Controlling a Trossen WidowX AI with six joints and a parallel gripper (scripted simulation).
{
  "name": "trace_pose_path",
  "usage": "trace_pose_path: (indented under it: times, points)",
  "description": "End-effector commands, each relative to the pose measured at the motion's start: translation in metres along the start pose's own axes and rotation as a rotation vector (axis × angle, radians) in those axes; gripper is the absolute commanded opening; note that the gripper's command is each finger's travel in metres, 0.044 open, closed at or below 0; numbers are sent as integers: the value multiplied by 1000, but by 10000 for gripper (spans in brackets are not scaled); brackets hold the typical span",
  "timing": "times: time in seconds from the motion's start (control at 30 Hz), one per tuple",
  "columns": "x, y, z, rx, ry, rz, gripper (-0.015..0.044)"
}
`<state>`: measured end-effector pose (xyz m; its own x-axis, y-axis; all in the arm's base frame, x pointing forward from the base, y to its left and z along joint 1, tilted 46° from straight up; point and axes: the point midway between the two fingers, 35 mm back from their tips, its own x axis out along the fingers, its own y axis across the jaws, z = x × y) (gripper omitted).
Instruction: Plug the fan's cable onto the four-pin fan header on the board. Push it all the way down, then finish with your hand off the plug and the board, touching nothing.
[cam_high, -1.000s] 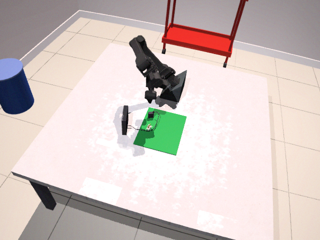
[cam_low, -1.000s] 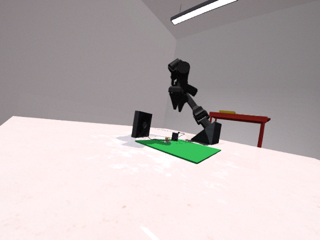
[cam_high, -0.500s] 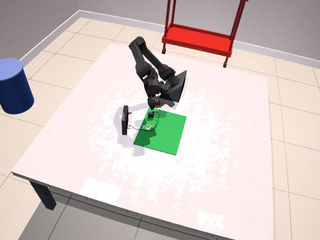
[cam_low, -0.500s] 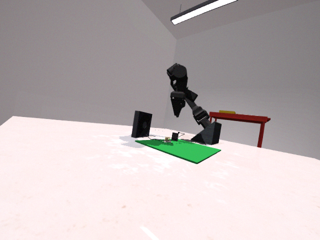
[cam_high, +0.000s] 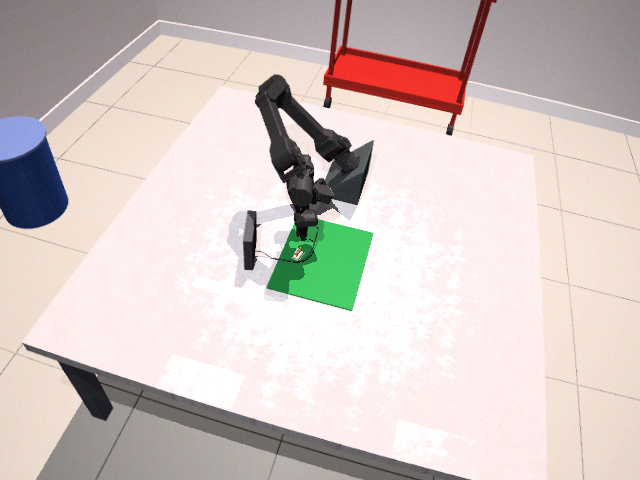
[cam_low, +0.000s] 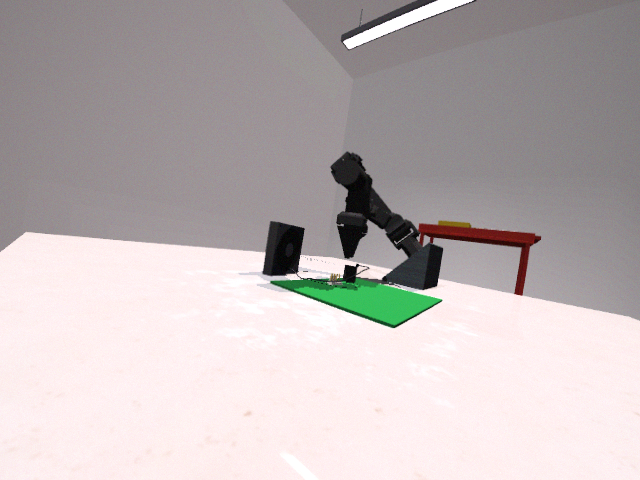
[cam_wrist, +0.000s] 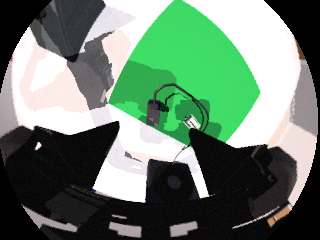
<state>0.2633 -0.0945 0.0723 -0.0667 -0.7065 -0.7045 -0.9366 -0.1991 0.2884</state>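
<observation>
White and mottled, the counter (cam_high: 413, 268) spreads under me, and my base sits toward its far edge. Green, the board (cam_high: 336, 268) lies flat near the middle of the counter, a little toward the far edge, its far-left corner under my wrist. My arm (cam_high: 289, 134) folds up and back down so that my gripper (cam_low: 350, 253) hangs point-down above that corner of the board, clear of everything below it. My fingers stand spread wide, with nothing between them.

Black, the fan (cam_high: 250, 239) stands upright on the counter just off the board's left edge. Its thin cable (cam_wrist: 190, 96) runs onto the board and loops round. At the cable's end the small black plug (cam_wrist: 155, 112) sits on the board directly below my fingers, apart from them. Just beside it, nearer the counter's front edge, is the pale four-pin header (cam_high: 298, 253), its pins bare; the plug is near it but not on it.
</observation>
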Motion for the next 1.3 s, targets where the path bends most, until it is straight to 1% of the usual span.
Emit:
trace_pose_path:
  times: [0.0,0.77,1.03,1.27]
  points:
    - [8,2,1,-9,0,10,440]
    - [45,4,1,-8,3,11,440]
    - [48,4,1,-8,4,12,440]
    - [46,2,0,0,2,6,256]
